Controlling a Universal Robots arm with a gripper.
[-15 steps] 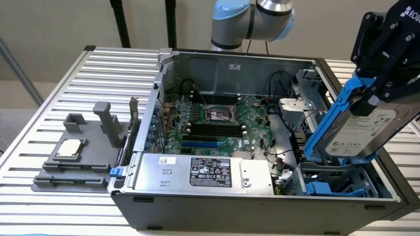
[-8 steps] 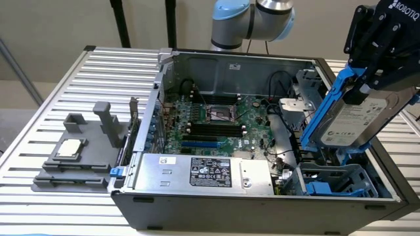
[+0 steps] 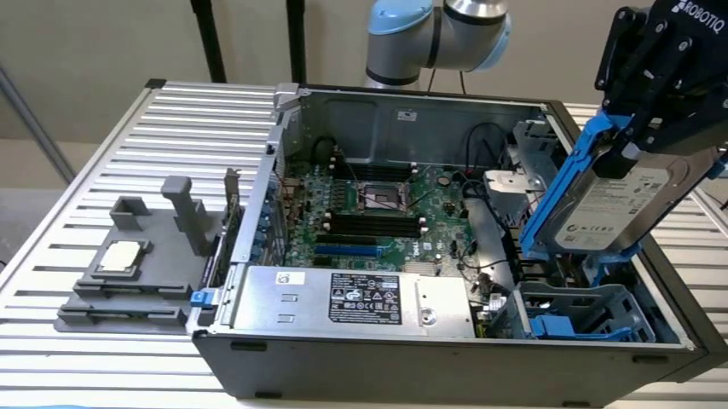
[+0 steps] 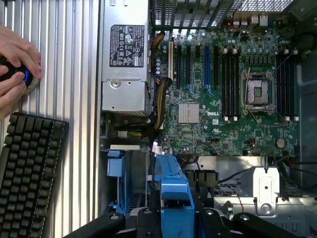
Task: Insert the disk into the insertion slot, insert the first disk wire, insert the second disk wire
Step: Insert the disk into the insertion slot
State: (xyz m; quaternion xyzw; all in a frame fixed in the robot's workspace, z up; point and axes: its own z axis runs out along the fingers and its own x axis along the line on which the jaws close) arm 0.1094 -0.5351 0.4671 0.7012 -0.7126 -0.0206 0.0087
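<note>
One disk (image 3: 620, 200), silver-grey with a white label and clipped in a blue carrier frame, hangs tilted in the air over the open computer case (image 3: 341, 365), not yet in the insertion slot (image 3: 580, 317). The claw (image 3: 637, 136) is clenched on the disk's upper end. In the wrist view its black fingers (image 4: 146, 222) sit on either side of the blue frame. The slot, a grey-metal bay lined with blue rails, lies just below the disk's lower end, in the case corner by the surface's near edge on the exterior view's right. Beside it along the case's near wall sits a silver power supply box (image 3: 353, 298) with a black label, and behind that the green motherboard (image 3: 376, 209). The case rests on a slatted metal surface (image 3: 102, 170). Near the surface's edge on the exterior view's left stands a grey fixture (image 3: 136, 285). In the wrist view a hand (image 4: 15, 59) rests on a small device (image 4: 23, 75) with a blue light, close to a black keyboard (image 4: 29, 168).
</note>
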